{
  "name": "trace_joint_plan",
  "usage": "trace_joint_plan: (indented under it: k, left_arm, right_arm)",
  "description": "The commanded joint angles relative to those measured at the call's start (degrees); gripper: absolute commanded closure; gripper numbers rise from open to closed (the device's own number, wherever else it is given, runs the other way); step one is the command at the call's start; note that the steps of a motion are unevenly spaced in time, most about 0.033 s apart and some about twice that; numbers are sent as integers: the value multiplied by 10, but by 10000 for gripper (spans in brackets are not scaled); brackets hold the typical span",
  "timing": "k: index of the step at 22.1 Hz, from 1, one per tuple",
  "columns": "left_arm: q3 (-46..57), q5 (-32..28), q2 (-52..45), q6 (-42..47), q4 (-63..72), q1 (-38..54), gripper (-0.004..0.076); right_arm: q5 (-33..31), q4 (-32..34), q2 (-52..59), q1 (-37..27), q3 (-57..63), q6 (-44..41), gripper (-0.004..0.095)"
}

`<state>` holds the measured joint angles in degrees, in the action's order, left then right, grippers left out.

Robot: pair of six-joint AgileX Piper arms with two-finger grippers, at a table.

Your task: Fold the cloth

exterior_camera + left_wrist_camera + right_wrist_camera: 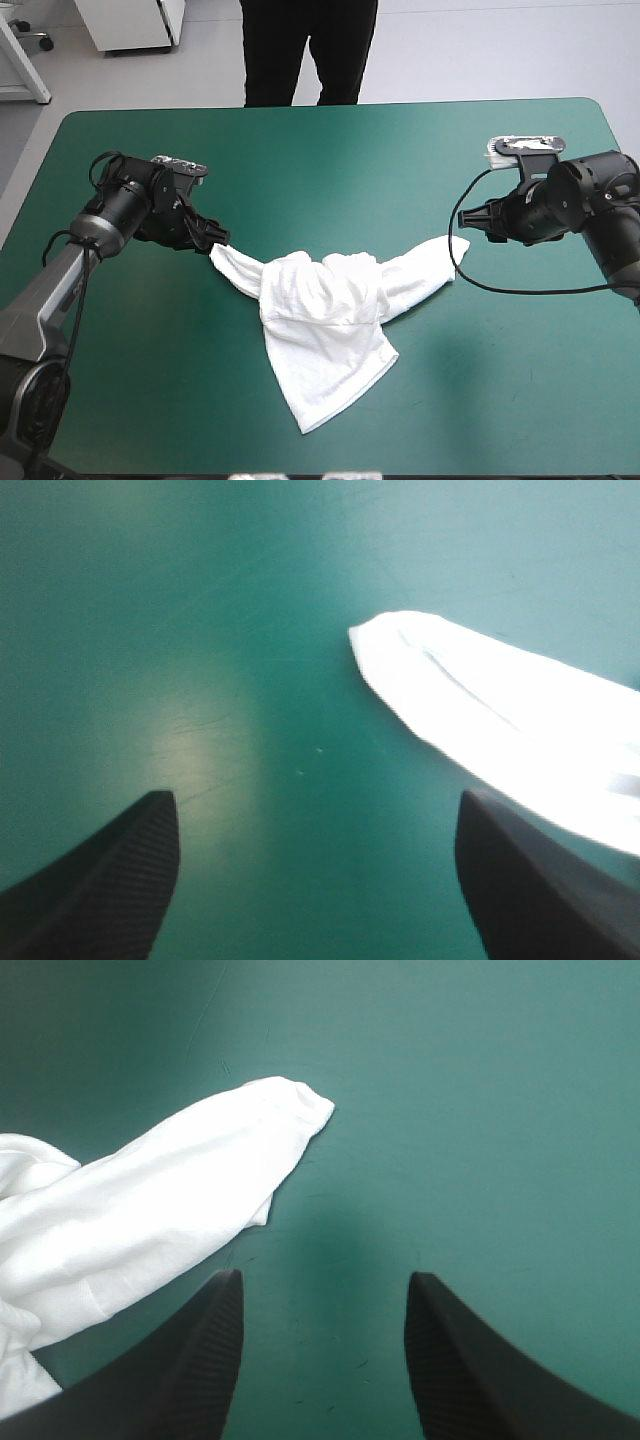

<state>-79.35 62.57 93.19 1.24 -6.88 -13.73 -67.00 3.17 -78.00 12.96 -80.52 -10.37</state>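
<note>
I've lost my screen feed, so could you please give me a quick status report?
Left gripper open, right gripper open, both empty. T-shirt crumpled on the table, stretched out toward both grippers. Nothing in the way.

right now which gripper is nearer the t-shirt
Left. The left gripper sits open at a sleeve tip of the T-shirt, still well above it; the right gripper, also open, stands high up and well off the other sleeve.

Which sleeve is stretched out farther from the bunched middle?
The right sleeve: it runs long toward the right pincer, while the left sleeve is a short stub by the left pincer.
</note>
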Motion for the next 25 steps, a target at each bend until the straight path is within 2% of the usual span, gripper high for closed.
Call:
trace_joint_plan:
  k: [1,5,11,13,14,15,17,20,21,25]
  left_arm:
    - [-17,-33,8,-25,34,6,176]
    - [-24,-74,64,-37,46,6,176]
    - [-66,-88,156,-37,69,7,179]
    - [-75,-87,174,-43,76,7,265]
    - [-75,-82,178,-43,79,6,408]
    - [-75,-80,178,-43,82,6,490]
    - [-75,-73,178,-43,86,6,708]
    - [-75,-63,178,-46,86,6,731]
    - [-75,-63,178,-46,86,6,731]
    - [-75,-63,178,-48,86,6,733]
  right_arm:
    - [17,3,19,-5,-19,-1,440]
    - [16,2,19,-5,-19,-1,440]
    - [15,-7,19,-5,-19,-1,440]
    - [15,-6,16,-5,-19,1,440]
    - [13,-7,14,-5,-19,1,440]
    - [12,-7,11,-5,-19,1,440]
    - [9,-7,6,-5,-19,1,440]
    - [-14,-24,-6,-2,-19,8,439]
    - [-31,-43,-10,6,-19,25,439]
    - [-36,-46,-7,53,-19,29,439]
